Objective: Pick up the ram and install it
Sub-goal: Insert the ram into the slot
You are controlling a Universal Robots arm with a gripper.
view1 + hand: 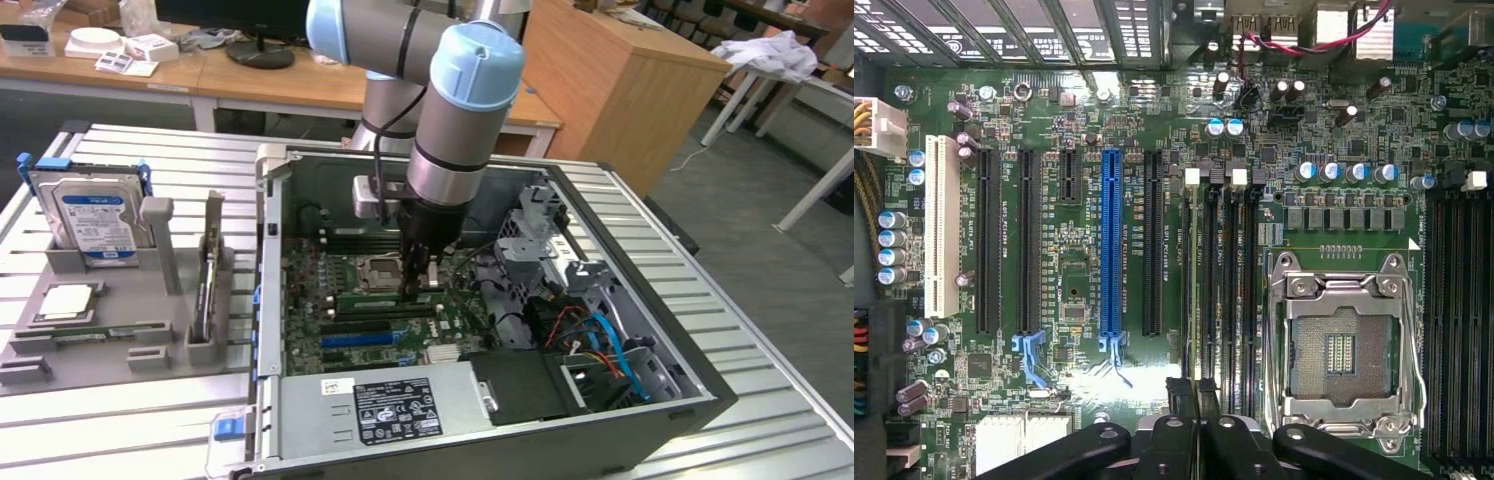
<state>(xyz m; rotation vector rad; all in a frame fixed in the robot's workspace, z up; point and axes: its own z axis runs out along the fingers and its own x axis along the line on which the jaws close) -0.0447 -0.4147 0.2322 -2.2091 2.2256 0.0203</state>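
The tool (1190, 395), fingers closed on the ram, hangs low inside the case (641, 440) over the memory slots (1219, 280), with the socket (1344, 345) just beside it. Another ram (94, 329) stick lies well apart, outside the case, in a grey holder (127, 290) on the surface (134, 420).

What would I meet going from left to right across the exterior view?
hard drive → socket → blue cables → white cloth
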